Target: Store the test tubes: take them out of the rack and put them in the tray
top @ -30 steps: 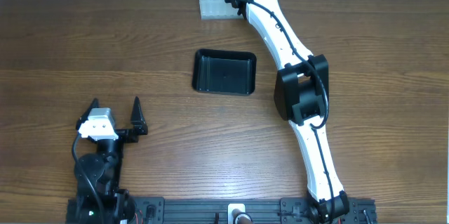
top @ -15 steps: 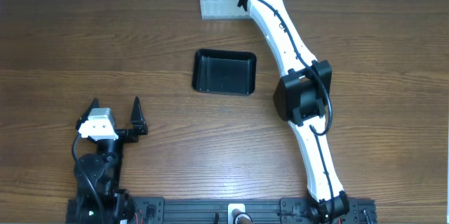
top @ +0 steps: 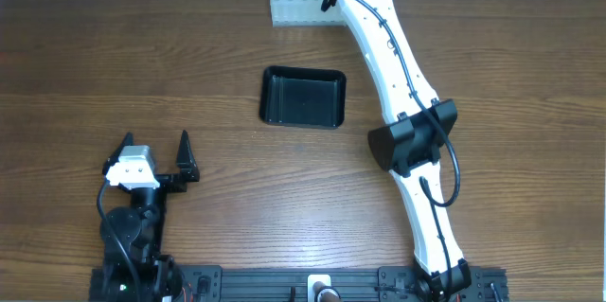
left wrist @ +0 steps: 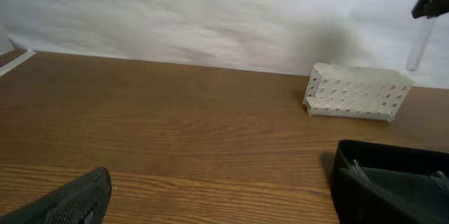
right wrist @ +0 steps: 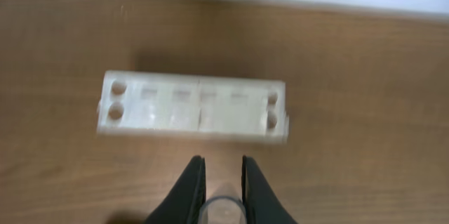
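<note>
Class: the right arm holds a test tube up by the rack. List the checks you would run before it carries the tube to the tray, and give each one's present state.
1. Grip: the right end effector is shut on the test tube. Ok.
2. Tube free of the rack: in the left wrist view it hangs above the rack, apart from it. Ok.
3. Tray flat on the table, open side up. Ok.
4. Left end effector out of the path: it is open near its own base. Ok.
5. Room left in the tray: yes.
6. Tubes left in the rack: cannot tell.
</note>
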Robot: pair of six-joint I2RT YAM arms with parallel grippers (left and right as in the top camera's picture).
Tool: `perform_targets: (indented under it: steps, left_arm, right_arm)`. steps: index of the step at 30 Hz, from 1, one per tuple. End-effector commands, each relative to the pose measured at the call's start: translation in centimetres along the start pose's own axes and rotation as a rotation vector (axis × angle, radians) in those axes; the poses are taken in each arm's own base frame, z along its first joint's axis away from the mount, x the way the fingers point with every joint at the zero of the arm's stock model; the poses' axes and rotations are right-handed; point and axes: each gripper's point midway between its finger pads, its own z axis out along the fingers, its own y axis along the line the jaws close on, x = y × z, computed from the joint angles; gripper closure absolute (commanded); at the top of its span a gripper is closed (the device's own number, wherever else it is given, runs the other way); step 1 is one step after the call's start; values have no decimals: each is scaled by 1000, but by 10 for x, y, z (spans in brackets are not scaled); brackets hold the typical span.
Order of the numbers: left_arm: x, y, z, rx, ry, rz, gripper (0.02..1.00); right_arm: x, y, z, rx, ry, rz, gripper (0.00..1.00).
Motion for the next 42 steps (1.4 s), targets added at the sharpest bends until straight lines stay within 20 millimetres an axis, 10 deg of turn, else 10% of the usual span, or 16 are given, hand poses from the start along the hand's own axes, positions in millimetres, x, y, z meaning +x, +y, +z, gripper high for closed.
perform_targets:
  steps: [1, 25, 42]
  left_arm:
    - [1, -3, 0, 15, -1, 14, 20]
    - [1, -3, 0, 15, -1, 14, 23]
    - [1, -3, 0, 15, -1, 14, 20]
  right_arm:
    - [8, 12, -42, -87, 47, 132, 899]
    - [162, 33, -20, -10, 642, 210, 976]
    - [186, 42, -7, -15, 710, 199, 956]
